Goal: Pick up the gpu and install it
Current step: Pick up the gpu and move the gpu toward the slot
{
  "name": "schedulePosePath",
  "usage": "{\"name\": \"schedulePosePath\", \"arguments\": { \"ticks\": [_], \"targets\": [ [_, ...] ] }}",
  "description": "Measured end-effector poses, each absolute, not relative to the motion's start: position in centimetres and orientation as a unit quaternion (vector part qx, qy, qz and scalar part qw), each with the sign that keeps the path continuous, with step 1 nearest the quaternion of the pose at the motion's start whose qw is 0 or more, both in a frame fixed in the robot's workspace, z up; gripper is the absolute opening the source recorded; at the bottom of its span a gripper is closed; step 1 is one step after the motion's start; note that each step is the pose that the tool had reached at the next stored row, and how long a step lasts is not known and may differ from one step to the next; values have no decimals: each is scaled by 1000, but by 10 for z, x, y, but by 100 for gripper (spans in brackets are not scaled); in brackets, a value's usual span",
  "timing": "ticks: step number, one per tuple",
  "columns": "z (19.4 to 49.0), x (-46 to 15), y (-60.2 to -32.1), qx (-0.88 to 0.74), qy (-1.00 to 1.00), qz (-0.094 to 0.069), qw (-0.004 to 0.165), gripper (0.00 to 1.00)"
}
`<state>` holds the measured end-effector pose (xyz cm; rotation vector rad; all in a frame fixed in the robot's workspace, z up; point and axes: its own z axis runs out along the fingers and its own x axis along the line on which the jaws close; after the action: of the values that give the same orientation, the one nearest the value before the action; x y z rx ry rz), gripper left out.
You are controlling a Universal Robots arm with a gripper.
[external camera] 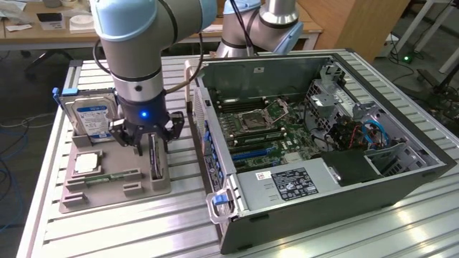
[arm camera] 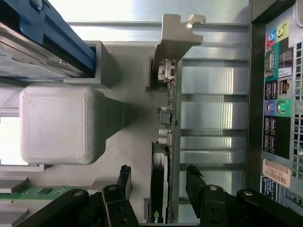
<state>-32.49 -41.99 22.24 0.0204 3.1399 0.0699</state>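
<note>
- Brushed aluminium slats form the bench (external camera: pixel 107 231) where a Universal Robots arm works beside an open computer case (external camera: pixel 337 209), which lies on its side on the exterior view's right.
- The gpu (external camera: pixel 156 161), a thin dark card, stands on edge in a slot of a grey fixture tray (external camera: pixel 100 191) on the exterior view's left, just beside the case.
- The claw (external camera: pixel 152 144) hangs straight over the card, spread wide, with one finger to each side of it.
- In the wrist view the claw (arm camera: pixel 158 182) straddles the gpu (arm camera: pixel 161 189). Its black fingers (arm camera: pixel 124 179) stand off the card, and a gap appears on both sides, though one gap is narrow and contact there is hard to rule out. Nothing is gripped.
- The card's silvery bracket (arm camera: pixel 176 33) sits at the end away from the fingers.
- A hard drive (external camera: pixel 93 115) with a blue label stands upright at the tray's far left. A processor chip (external camera: pixel 86 161) lies flat nearer, and a green memory stick (external camera: pixel 111 176) rests nearer again.
- Inside the case the motherboard (external camera: pixel 265 123) lies exposed, with the power supply (external camera: pixel 287 185) at the near end.
- The case's rear port panel (arm camera: pixel 279 94) faces the tray.
</note>
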Motion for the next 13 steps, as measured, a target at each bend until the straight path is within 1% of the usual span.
{"name": "schedulePosePath", "arguments": {
  "ticks": [8,13],
  "targets": [
    [212,-325,-415,6,1000,22,0,59],
    [212,-325,-415,7,1000,22,0,59]
  ]
}}
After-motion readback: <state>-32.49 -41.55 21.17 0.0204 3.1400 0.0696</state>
